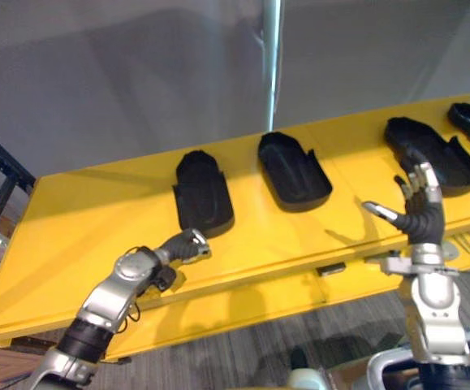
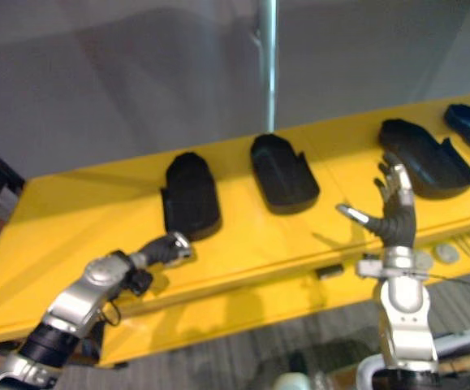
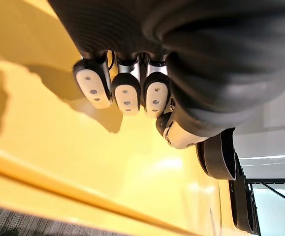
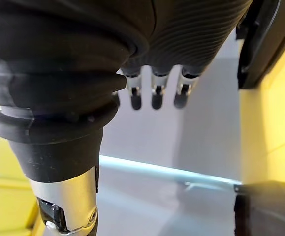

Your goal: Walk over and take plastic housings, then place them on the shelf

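1. Left eye view: the left hand (image 1: 187, 245) hangs over the front part of the yellow table (image 1: 88, 219). Its fingers are curled together and hold nothing. The left housing (image 1: 202, 195) lies on the table just behind this hand, toward the table's back edge. The right hand (image 1: 421, 213) stands upright over the table's front edge near its right end, with straight fingers, the thumb out to the side, and nothing in it. I think it is opened this way to be ready for a grasp.

2. Right eye view: the black housings lie in one row along the back half of the table, each apart from the next. This probably lets each one be taken alone. The second housing (image 2: 283, 173) is near the table's middle. The third housing (image 2: 425, 157) is just behind the right hand's fingertips, and I cannot tell if they touch.

3. Left wrist view: the curled fingers (image 3: 126, 93) hang over bare yellow table, so this hand has not yet reached a housing. Two housings show past the thumb.

4. Right wrist view: the straight fingers (image 4: 156, 96) point away from the table and are apart from everything. A housing (image 4: 260, 44) lies on the table beside the hand, not in it.
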### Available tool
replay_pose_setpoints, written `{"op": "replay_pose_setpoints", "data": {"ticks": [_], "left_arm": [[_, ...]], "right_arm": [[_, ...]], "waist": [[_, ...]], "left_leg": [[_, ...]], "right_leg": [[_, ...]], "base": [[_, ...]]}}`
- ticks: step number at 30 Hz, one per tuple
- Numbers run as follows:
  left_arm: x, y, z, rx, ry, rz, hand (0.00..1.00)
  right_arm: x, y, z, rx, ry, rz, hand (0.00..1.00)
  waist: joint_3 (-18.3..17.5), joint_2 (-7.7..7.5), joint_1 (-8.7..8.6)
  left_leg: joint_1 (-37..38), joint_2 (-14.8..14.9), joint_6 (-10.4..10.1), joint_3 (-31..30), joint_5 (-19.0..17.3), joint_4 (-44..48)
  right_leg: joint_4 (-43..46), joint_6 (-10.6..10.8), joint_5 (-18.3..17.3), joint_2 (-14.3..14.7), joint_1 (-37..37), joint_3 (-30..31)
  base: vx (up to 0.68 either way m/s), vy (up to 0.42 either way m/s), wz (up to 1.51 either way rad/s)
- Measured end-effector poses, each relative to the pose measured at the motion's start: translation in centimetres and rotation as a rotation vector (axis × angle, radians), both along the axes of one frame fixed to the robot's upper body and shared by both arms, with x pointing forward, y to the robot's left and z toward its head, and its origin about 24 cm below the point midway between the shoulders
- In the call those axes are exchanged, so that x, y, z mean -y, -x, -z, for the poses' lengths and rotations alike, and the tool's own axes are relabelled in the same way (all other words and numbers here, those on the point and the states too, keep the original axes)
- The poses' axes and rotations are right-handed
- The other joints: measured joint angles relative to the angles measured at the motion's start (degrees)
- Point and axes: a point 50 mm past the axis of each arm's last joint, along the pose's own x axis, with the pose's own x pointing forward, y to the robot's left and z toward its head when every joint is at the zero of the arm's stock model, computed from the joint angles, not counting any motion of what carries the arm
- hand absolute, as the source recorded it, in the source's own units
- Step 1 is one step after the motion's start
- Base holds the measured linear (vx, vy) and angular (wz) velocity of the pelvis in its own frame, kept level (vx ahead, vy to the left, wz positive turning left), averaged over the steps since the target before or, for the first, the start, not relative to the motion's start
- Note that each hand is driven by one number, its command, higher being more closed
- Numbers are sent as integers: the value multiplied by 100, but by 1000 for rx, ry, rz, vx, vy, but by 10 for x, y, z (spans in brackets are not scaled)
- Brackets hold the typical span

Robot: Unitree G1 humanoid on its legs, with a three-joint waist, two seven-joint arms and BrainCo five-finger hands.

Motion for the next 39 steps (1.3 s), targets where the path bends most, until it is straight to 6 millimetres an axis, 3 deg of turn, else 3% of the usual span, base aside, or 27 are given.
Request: {"op": "replay_pose_setpoints", "data": {"ticks": [33, 35, 39], "left_arm": [[-10, -10, -13, 87, 15, -79, 100], [-6, -9, -17, 90, 30, -38, 100], [15, 4, -47, 175, 162, 111, 100]], "right_arm": [[4, 2, -3, 33, 3, 14, 0], [4, 2, -3, 35, 3, 15, 0], [3, 2, -3, 35, -3, 18, 0]], "waist": [[346, -20, -11], [347, -20, 3], [347, -19, 26]], "left_leg": [[-37, 38, -9, 30, -149, 208], [-40, 37, -5, 25, -168, 221], [-105, 33, 6, -40, -209, 286]], "right_leg": [[39, 53, -39, 6, 5, 36], [43, 69, -51, 0, 14, 33], [44, 89, -66, -29, 22, -32]], "base": [[-3, 0, 0], [0, 0, 0], [3, 8, 8]]}}
